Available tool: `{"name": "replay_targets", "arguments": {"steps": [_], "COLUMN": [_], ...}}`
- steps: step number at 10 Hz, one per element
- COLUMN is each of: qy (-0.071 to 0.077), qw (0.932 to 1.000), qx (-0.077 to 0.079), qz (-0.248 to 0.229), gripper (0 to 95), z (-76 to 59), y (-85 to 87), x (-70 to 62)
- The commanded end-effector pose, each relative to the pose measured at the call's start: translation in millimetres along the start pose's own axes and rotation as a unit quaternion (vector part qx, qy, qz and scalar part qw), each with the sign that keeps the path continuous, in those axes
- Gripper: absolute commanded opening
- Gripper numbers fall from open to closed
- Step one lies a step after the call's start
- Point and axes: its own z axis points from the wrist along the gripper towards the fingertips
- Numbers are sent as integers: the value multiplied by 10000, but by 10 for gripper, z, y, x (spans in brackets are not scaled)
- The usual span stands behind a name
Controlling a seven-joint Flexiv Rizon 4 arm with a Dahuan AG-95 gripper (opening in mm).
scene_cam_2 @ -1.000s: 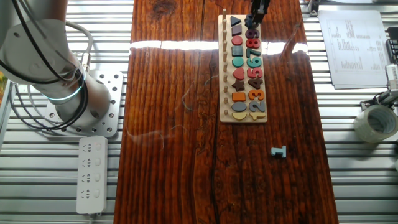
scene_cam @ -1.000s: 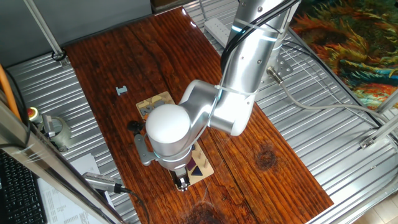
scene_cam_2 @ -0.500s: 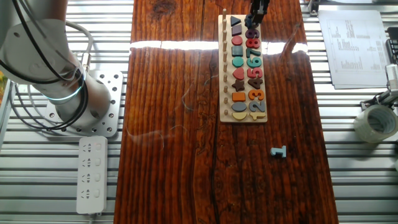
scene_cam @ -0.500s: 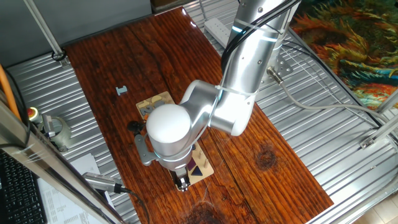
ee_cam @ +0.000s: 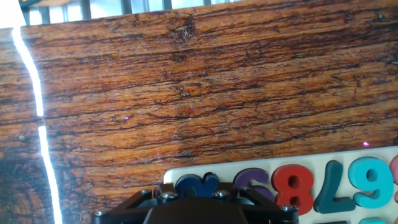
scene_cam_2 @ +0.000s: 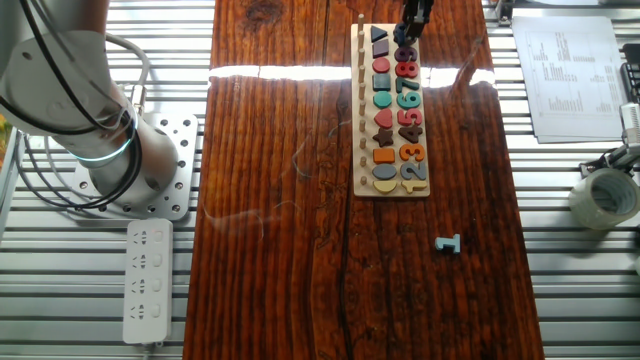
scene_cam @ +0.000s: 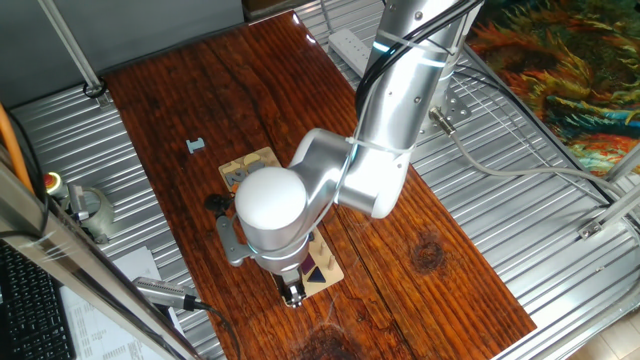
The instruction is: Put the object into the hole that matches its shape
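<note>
The dark navy-blue object [ee_cam: 194, 184] shows in the hand view just above my gripper [ee_cam: 196, 194], at the end of the pale wooden puzzle board [ee_cam: 261, 165], next to a purple number and a red 8. The gripper body hides its lower part. In the fixed views my gripper [scene_cam: 292, 296] [scene_cam_2: 406, 42] stands low over that end of the board [scene_cam_2: 357, 120], its fingers close together, and it looks shut on the object. I cannot tell whether the piece sits fully in the hole. The arm hides most of the board [scene_cam: 262, 158] in one fixed view.
A small pale grey-blue piece [scene_cam_2: 447, 243] [scene_cam: 195, 146] lies on the wooden table away from the board. A roll of tape [scene_cam_2: 603, 196] and papers [scene_cam_2: 565, 75] lie off the table's side. A power strip [scene_cam_2: 147, 275] lies by the arm base.
</note>
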Motion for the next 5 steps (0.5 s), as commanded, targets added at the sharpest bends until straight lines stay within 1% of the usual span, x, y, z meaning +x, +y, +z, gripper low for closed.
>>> {"name": "replay_targets", "arguments": {"steps": [1, 3, 5], "qy": [3, 13, 29], "qw": [10000, 10000, 9999], "qx": [-11, -43, -42], "qz": [-65, -86, -91], "gripper": [0, 380, 380], "z": [5, 4, 1], "y": [-2, -3, -3], "x": [2, 2, 2]}}
